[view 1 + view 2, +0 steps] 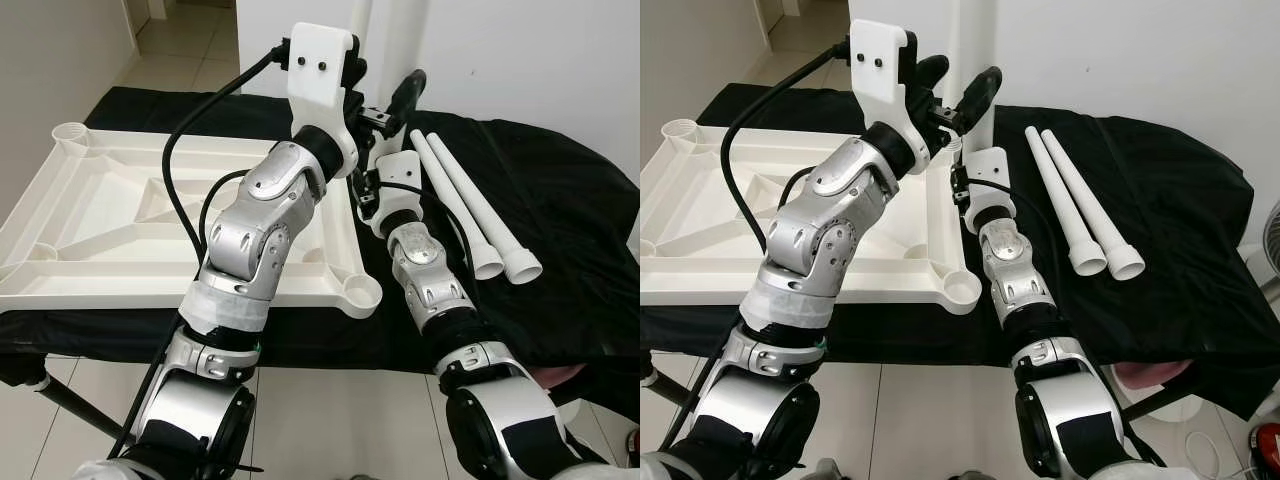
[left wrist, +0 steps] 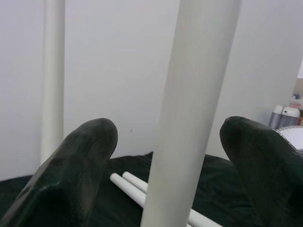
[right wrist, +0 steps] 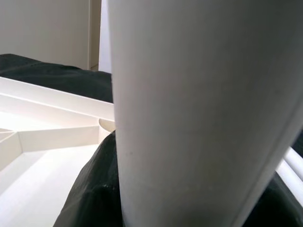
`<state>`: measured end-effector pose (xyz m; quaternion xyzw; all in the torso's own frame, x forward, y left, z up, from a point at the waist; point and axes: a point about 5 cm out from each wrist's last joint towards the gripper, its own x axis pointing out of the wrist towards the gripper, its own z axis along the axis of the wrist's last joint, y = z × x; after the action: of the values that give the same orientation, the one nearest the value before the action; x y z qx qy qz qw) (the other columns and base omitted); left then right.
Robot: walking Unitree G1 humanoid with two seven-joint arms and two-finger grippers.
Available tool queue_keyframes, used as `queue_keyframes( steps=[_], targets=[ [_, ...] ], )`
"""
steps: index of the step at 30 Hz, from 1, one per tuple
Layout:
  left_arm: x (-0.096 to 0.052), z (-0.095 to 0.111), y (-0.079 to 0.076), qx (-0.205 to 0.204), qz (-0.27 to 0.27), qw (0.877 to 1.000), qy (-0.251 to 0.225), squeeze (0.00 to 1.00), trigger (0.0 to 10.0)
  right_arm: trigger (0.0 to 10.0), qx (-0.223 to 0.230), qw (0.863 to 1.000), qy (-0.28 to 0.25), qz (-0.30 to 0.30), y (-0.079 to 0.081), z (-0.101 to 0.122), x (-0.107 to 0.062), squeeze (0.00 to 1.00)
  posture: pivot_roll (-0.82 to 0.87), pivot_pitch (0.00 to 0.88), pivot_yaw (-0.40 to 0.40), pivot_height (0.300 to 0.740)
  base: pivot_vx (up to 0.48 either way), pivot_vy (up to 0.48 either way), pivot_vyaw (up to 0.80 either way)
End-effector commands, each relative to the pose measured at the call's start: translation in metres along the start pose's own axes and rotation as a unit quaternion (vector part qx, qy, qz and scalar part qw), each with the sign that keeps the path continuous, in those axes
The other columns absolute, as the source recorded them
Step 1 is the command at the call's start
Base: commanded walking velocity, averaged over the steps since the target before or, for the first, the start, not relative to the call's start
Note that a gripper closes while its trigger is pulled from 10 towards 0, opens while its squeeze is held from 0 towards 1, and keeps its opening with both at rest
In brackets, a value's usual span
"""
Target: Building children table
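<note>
Left gripper [image 2: 161, 156] is spread wide, its two black fingers [image 2: 71, 170] either side of an upright white table leg [image 2: 194, 104] with clear gaps, so it's around the leg but not touching. In the head views that gripper sits up at 12 o'clock, above the far right corner of the tabletop.

Right gripper [image 1: 962, 185] is lower on the same leg, just beneath the left one. Its wrist camera is basically pressed against the leg [image 3: 199, 109], with one black finger [image 3: 94, 189] hugging it (the other finger is blocked, so I can't tell whether it's actually clamped).

The tabletop [image 1: 100, 215] lies upside down on a surface draped in black cloth [image 1: 560, 230], ribs and round corner sockets facing up; it's at about 9 o'clock from the grippers. A second upright leg [image 2: 53, 75] stands further back by the white wall.

Two more loose legs [image 1: 1080, 215] lie side by side on the cloth at roughly 3 o'clock, spreading slightly apart towards the near end, flared ends nearest the robot.
</note>
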<state>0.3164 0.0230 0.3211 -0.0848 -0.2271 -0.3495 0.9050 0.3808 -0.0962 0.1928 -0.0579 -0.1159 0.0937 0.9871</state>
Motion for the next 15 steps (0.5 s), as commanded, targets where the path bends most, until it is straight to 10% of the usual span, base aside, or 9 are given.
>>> queue_keyframes(
  steps=[1,15],
  targets=[
    [-0.002,0.007,-0.006,0.014,-0.041,0.999,-0.021,0.00,10.0,10.0,0.018,1.000,0.006,-0.013,-0.005,0.000,0.002,0.00,-0.02,0.000,-0.072,0.740,0.000,0.000,0.00],
    [-0.017,-0.005,0.001,0.029,-0.050,0.998,-0.016,0.00,10.0,10.0,0.031,0.999,0.020,-0.004,-0.003,-0.008,-0.004,0.00,-0.04,0.000,-0.077,0.740,0.000,0.000,0.00]
  ],
)
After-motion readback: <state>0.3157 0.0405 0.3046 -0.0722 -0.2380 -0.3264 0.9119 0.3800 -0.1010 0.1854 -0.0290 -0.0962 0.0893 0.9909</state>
